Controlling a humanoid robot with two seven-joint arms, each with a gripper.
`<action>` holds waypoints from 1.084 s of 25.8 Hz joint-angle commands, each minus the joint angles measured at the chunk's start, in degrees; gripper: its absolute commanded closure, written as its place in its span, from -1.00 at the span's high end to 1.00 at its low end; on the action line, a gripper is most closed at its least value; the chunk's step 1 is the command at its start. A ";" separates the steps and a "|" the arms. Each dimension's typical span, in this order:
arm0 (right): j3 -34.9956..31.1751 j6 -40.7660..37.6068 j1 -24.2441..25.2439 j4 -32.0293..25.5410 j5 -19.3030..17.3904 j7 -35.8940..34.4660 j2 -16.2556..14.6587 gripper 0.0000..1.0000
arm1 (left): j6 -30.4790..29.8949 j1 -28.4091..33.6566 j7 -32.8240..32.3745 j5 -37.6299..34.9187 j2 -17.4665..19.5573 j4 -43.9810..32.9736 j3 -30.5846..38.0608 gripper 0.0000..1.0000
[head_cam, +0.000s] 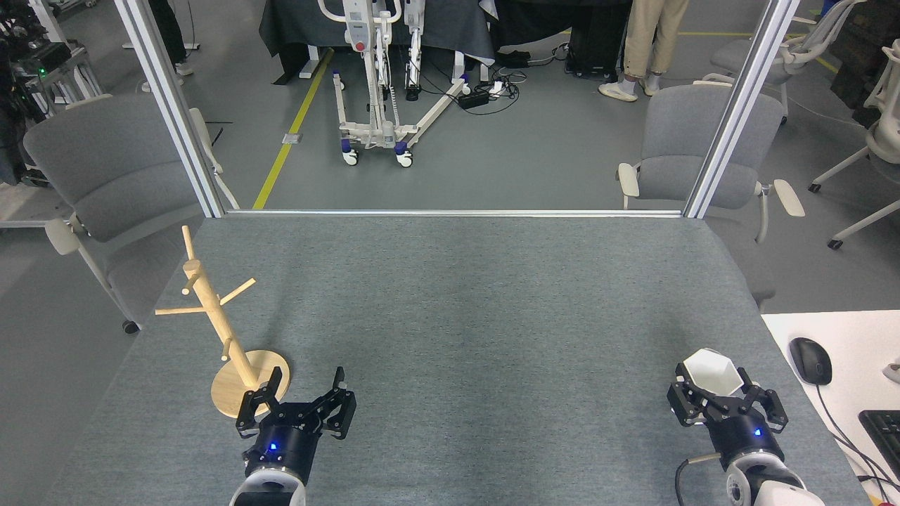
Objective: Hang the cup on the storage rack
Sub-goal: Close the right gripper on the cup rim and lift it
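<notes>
The white faceted cup (710, 371) sits at the table's near right, tilted a little, held between the fingers of my right gripper (713, 391), which is shut on its lower body. The pale wooden storage rack (211, 313) stands at the near left on its round base (239, 393), with pegs angling out from the post. My left gripper (309, 383) stands open just right of the base, nothing between its fingers; its left finger overlaps the base's edge in this view.
The grey felt table (457, 316) stretches between both arms. A white desk with a black mouse (810, 360) and keyboard (884, 430) lies at the right. Metal frame posts (172, 105) stand at the far corners, with grey chairs (692, 147) behind.
</notes>
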 commanded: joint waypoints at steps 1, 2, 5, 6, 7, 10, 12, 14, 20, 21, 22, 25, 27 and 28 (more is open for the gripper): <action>0.18 1.32 -0.06 0.22 -0.09 -0.37 -0.02 0.97 | -0.07 0.00 0.02 0.00 -0.12 0.05 -0.02 0.99; 0.35 1.76 -0.14 0.14 -0.09 -0.46 0.07 0.95 | -0.07 0.00 0.02 0.00 -0.12 0.05 -0.02 0.99; 0.53 2.91 -0.23 0.23 -0.53 -0.64 0.07 0.74 | -0.07 0.00 0.02 0.00 -0.20 0.22 -0.02 0.99; 0.53 2.91 -0.41 0.14 -0.70 -0.64 0.07 0.63 | -0.07 0.00 0.02 0.00 -0.20 0.40 -0.02 0.99; 0.53 2.91 -0.41 0.14 -0.70 -0.64 0.07 0.50 | -0.07 0.00 0.02 0.00 -0.20 0.66 0.07 0.99; 0.53 2.47 -0.41 0.23 -0.70 -0.64 0.15 -0.34 | -0.24 0.00 0.11 0.00 -0.20 1.19 0.07 0.99; 0.53 2.12 -0.41 0.23 -0.70 -0.64 0.07 -0.56 | -0.33 0.00 0.11 0.00 -0.12 1.19 0.07 0.99; 0.53 2.03 -0.41 0.23 -0.62 -0.64 0.07 -0.68 | -0.42 0.00 0.11 0.00 -0.20 1.19 0.07 0.99; 1.23 2.82 -0.49 0.14 0.00 -0.20 0.07 -0.84 | -0.50 -0.09 0.11 0.00 -0.29 1.01 0.07 0.99; 1.23 3.00 -0.49 0.14 -0.09 -0.11 0.07 -0.84 | -0.59 -0.09 0.11 0.00 -0.29 1.10 0.07 0.99; 1.32 3.00 -0.49 -0.13 -0.18 -0.11 0.07 -0.87 | -0.68 -0.44 0.19 0.00 -0.29 1.19 0.07 0.99; 1.76 7.12 -0.76 -1.88 -0.53 2.17 0.33 -0.95 | -0.86 -0.79 0.37 -0.09 0.06 1.10 -0.02 0.99; 4.13 12.75 -1.72 -4.96 -1.05 7.53 0.68 -0.94 | -0.94 -0.88 0.81 0.00 0.41 1.01 -0.02 0.99; 5.36 15.39 -2.25 -6.28 -1.14 10.00 1.03 -0.94 | -0.86 -0.88 0.81 -0.09 0.32 0.93 -0.02 0.99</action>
